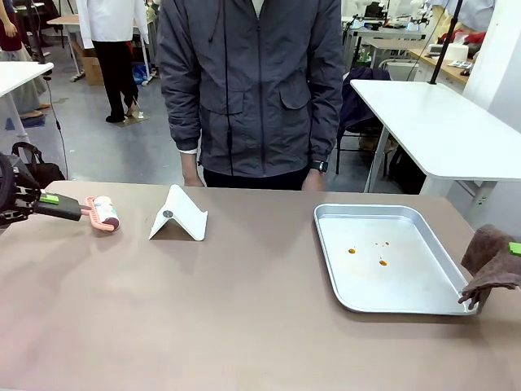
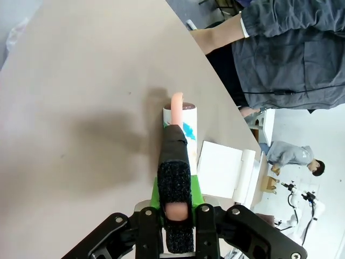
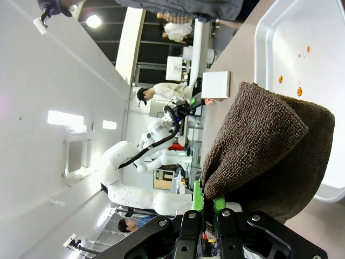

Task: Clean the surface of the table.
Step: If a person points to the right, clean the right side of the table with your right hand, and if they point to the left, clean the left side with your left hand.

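Note:
The brownish table spans the front view. At its far left my left gripper is shut on the black-wrapped handle of a pink lint roller, whose white roll is held just above the table top. The left wrist view shows the roller straight ahead of my left gripper, above the table. At the right edge my right gripper is shut on a brown cloth, which hangs over the tray's near right corner. From the right wrist, the cloth bunches above my right gripper.
A shiny metal tray with small orange spots lies at the right. A white folded stand sits left of centre, beside the roller. A person in a grey jacket stands at the far edge, hands at the table's rim.

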Robot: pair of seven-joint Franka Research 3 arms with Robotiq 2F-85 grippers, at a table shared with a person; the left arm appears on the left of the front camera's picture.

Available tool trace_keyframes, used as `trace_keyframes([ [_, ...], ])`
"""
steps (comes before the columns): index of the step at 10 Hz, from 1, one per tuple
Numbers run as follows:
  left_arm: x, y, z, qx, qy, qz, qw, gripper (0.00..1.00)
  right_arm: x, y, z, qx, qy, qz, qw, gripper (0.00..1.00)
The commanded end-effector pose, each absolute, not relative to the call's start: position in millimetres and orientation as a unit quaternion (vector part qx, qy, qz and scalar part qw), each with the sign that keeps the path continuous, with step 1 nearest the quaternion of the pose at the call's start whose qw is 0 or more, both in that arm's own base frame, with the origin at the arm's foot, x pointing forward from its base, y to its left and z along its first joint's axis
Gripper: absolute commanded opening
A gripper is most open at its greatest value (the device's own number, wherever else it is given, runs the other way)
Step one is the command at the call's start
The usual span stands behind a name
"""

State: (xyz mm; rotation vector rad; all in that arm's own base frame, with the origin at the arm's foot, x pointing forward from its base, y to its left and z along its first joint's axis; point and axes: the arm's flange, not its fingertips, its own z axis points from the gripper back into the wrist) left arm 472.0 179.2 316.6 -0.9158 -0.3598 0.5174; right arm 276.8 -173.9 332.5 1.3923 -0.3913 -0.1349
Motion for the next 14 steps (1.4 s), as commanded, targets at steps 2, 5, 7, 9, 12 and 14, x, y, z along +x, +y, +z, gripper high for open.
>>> trace_keyframes([
  [2, 486.2, 178.3, 307.0, -0.441, -0.175, 0.253, 0.843, 0.22, 276.2, -174.1, 336.6, 0.639, -0.172, -0.070, 0.746, 0.00],
  [5, 455.7, 196.5, 348.1, -0.527, -0.215, 0.206, 0.796, 0.22, 276.2, -174.1, 336.6, 0.639, -0.172, -0.070, 0.746, 0.00],
  [7, 407.5, 211.0, 388.7, -0.586, -0.231, 0.143, 0.763, 0.22, 276.2, -174.1, 336.6, 0.639, -0.172, -0.070, 0.746, 0.00],
  [9, 351.5, 231.0, 410.6, -0.633, -0.201, 0.067, 0.745, 0.22, 276.2, -174.1, 336.6, 0.639, -0.172, -0.070, 0.746, 0.00],
  [12, 279.8, 265.5, 416.8, -0.663, -0.187, 0.002, 0.725, 0.22, 276.2, -174.1, 336.6, 0.639, -0.172, -0.070, 0.746, 0.00],
  [14, 259.3, 277.3, 401.6, -0.652, -0.184, 0.013, 0.736, 0.22, 276.2, -174.1, 336.6, 0.639, -0.172, -0.070, 0.746, 0.00],
])
